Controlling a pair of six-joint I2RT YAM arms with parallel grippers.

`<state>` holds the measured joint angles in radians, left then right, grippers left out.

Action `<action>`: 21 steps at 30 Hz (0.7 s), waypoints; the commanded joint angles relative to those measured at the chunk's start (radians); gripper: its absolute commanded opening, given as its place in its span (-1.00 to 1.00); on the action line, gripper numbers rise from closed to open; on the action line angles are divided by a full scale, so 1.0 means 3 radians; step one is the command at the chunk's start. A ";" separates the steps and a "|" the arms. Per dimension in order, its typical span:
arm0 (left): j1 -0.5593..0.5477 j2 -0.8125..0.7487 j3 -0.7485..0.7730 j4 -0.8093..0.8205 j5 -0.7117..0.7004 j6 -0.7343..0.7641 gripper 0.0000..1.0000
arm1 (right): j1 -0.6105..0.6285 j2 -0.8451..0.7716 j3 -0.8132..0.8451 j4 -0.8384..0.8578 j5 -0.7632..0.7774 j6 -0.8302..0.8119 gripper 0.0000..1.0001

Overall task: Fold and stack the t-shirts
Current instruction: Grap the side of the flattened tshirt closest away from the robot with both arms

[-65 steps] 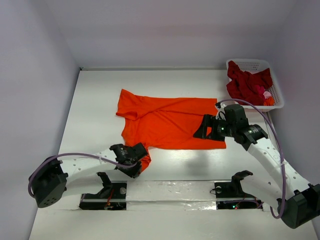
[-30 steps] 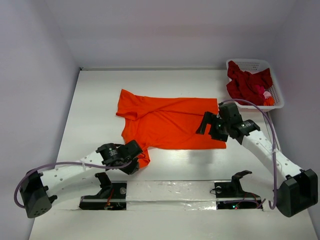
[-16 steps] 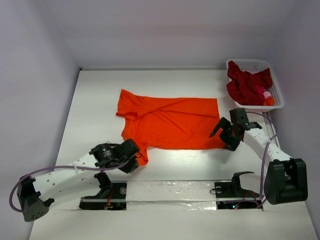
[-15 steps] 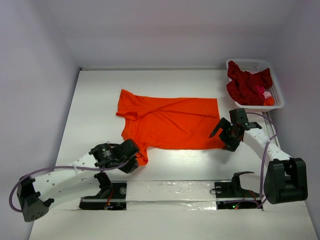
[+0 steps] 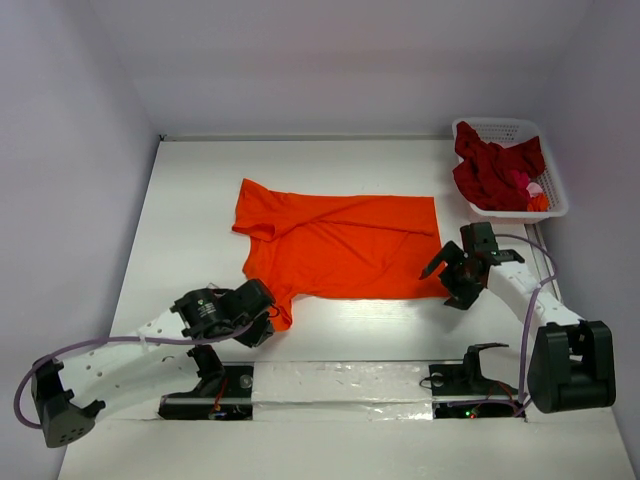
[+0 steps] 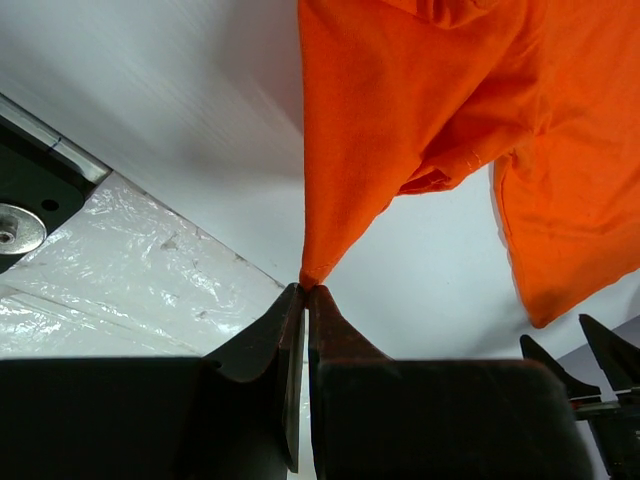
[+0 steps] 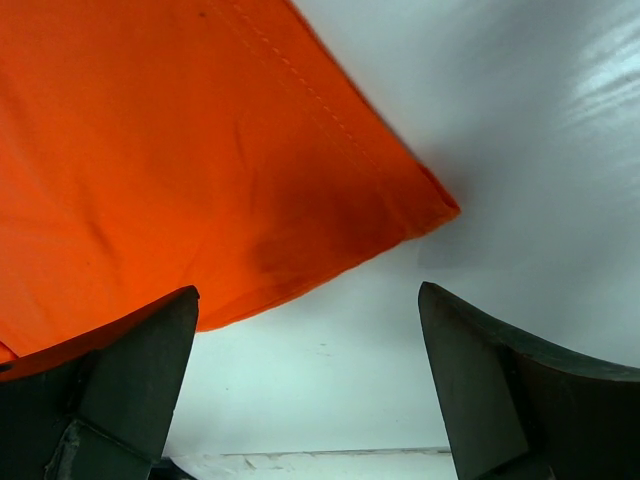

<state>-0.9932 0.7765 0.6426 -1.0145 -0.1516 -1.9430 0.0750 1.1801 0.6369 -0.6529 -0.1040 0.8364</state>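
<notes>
From the top: shows the orange t-shirt (image 5: 335, 245) spread flat in the middle of the white bench (image 5: 190, 200). Shows the left claw (image 5: 264, 308) shut tight on the near left tip of the shirt, close to the near edge. Most likely holds it there to tug the cloth smooth before a fold. Shows the right claw (image 5: 443, 284) wide open and holding nothing, just beside the near right corner (image 5: 446, 292), likely set to grab there. Also shows the dark red t-shirts (image 5: 495, 165) heaped in the white basket (image 5: 548, 207) at the far right, not yet folded.

From the left wrist: shows what the top cannot, a thin tip of orange cloth pinched between the two closed fingers (image 6: 335, 335) and pulled into a tight point. Misses the basket.

From the right wrist: shows that corner up close, lying flat on the bench just ahead of the two spread fingers (image 7: 130, 370), not touched. Gives no sight of the left claw or the red shirts.
</notes>
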 commanded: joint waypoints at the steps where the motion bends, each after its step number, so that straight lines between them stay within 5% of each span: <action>1: -0.0013 -0.0037 0.0154 -0.0121 -0.0149 -0.0528 -1.00 | -0.0030 -0.0109 -0.0072 -0.0089 0.0070 0.0177 0.91; 12: -0.0013 -0.0164 0.0093 -0.0044 -0.0072 -0.0472 -1.00 | -0.0061 -0.0134 -0.0241 0.0034 -0.0190 0.0484 0.84; 21: -0.0013 -0.0226 0.0169 -0.0111 -0.0077 -0.0390 -1.00 | -0.0158 -0.0155 0.0024 -0.0334 0.0234 0.0541 0.82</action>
<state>-0.9932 0.7254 0.6529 -1.0164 -0.1505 -1.9453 0.0483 1.1431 0.5858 -0.7040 -0.1101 0.9775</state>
